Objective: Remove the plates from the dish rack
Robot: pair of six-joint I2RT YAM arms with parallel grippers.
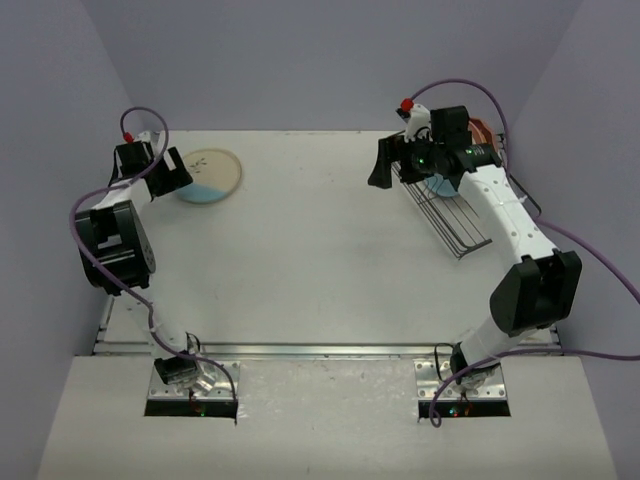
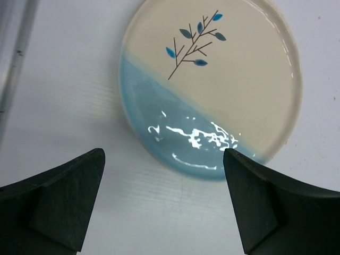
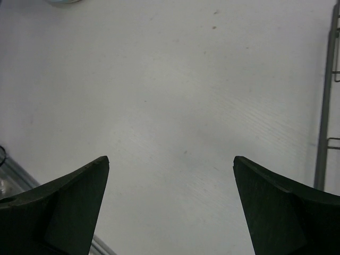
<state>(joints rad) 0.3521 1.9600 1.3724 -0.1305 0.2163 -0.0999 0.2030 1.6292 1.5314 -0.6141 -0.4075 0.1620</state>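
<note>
A cream plate with a light-blue segment and a leaf sprig lies flat on the table at the back left; it fills the left wrist view. My left gripper is open and empty just left of the plate, its fingertips apart on either side of the plate's blue edge. The dark wire dish rack stands at the back right. My right gripper is open and empty over bare table just left of the rack. The right arm hides most of the rack's back; a reddish plate rim shows there.
A metal rail runs along the table's near edge. Purple walls close in on the back and both sides. Purple cables loop off both arms. A patch of light blue shows under the right wrist inside the rack.
</note>
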